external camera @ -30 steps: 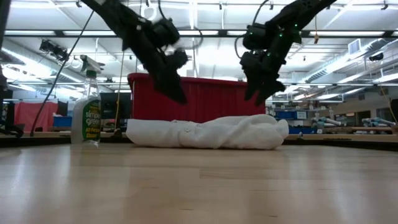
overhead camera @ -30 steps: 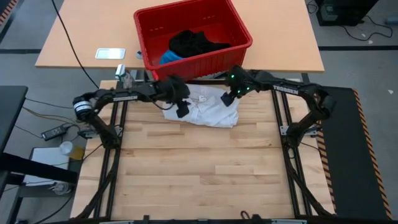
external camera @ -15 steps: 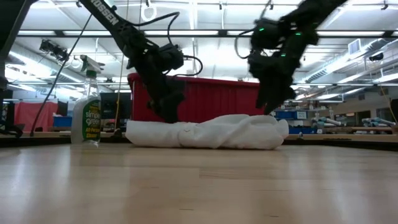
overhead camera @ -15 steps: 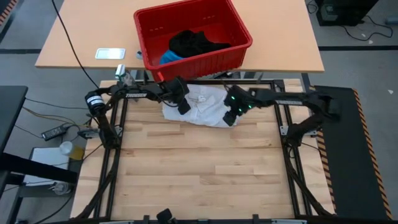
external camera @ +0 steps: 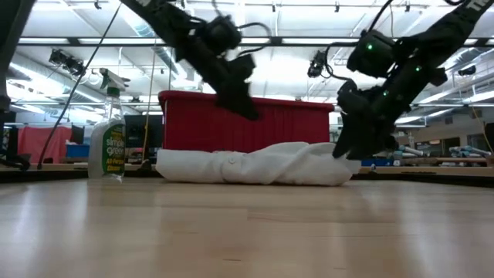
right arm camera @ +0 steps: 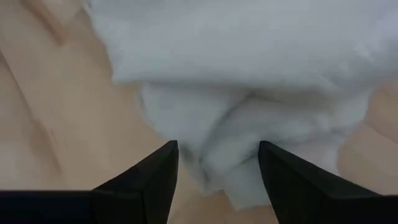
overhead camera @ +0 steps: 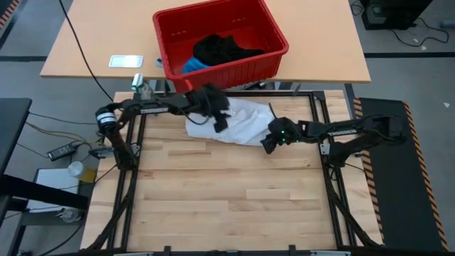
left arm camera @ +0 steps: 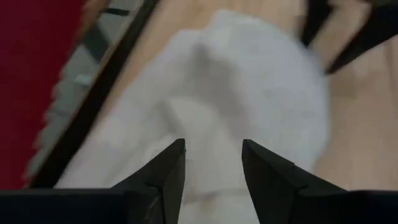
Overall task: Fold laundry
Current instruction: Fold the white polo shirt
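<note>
Spray bottle [external camera: 107,136], one: far-left edge of wooden table [overhead camera: 227,199].
Left gripper [overhead camera: 219,119], one: raised above left half of white garment [overhead camera: 238,124], fingers [left arm camera: 165,177] parted, nothing between them.
White garment, one: crumpled along table's far edge, just in front of red basket [overhead camera: 245,64] (near two-thirds of tabletop bare wood).
Black garment [overhead camera: 224,50], one, and blue garment [overhead camera: 193,66], one: inside basket.
Right gripper [overhead camera: 270,142], one: low at white garment's right edge, about half open, empty.
</note>
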